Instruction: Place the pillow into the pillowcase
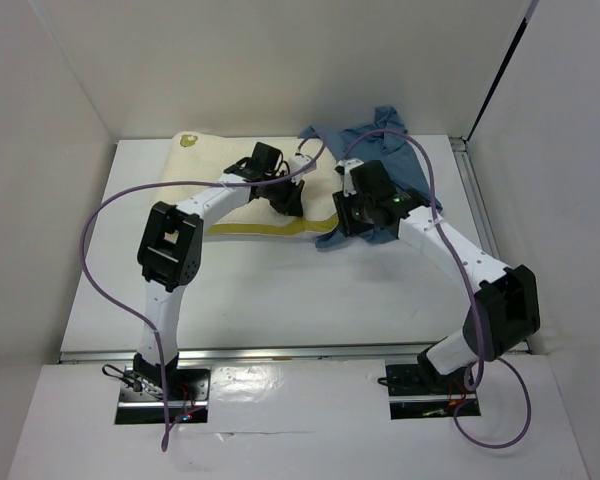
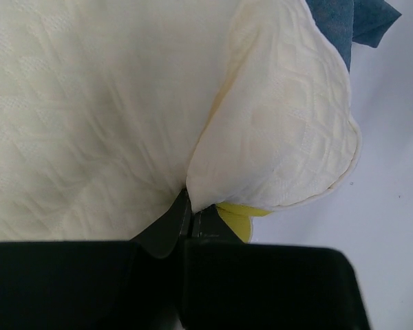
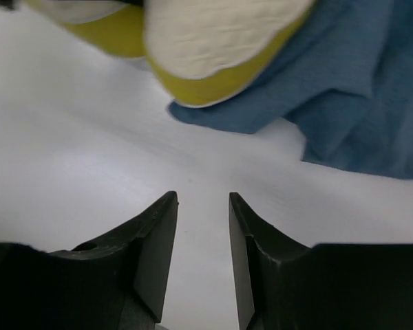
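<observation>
The cream pillow [image 1: 220, 165] lies at the back left of the table, its yellow seam [image 1: 280, 230] along the near edge. Its right end reaches the slate-blue pillowcase [image 1: 380, 135], which is bunched at the back right. My left gripper [image 1: 288, 203] is shut on a pinched fold of the pillow [image 2: 89, 103] near its right corner, with the pillowcase [image 2: 337, 20] just beyond that corner. My right gripper [image 3: 203, 199] stands open over bare table with nothing between its fingers. A short way ahead of it are the pillow corner [image 3: 213, 34] and the pillowcase [image 3: 358, 82].
White walls [image 1: 50, 200] close in the table on the left, back and right. A metal rail [image 1: 475, 190] runs along the right side. Purple cables [image 1: 100, 270] loop from both arms. Bare white table [image 1: 310, 300] lies between the pillow and the arm bases.
</observation>
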`<action>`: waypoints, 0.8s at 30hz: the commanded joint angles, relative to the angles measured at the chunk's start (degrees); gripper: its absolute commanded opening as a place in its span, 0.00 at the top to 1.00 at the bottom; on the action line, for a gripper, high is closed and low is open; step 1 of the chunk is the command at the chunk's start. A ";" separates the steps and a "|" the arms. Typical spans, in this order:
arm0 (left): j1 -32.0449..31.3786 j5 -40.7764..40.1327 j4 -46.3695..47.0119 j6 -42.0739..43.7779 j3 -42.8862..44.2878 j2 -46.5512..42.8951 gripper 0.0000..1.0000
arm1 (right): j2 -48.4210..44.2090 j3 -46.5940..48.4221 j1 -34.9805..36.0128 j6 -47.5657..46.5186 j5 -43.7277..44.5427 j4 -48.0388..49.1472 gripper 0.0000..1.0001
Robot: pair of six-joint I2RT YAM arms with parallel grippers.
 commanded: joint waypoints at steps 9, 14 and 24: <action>0.76 -3.05 -1.31 1.23 -2.29 -2.98 1.00 | 13.13 1.99 -10.12 11.64 1.42 9.17 0.63; 1.28 -2.52 -1.84 1.23 -3.44 -4.39 1.00 | 19.81 6.74 -11.26 13.76 -2.10 11.99 0.63; 2.34 -2.52 -2.37 1.23 -4.58 -5.44 1.00 | 23.16 13.33 -11.26 13.50 -5.01 13.13 0.65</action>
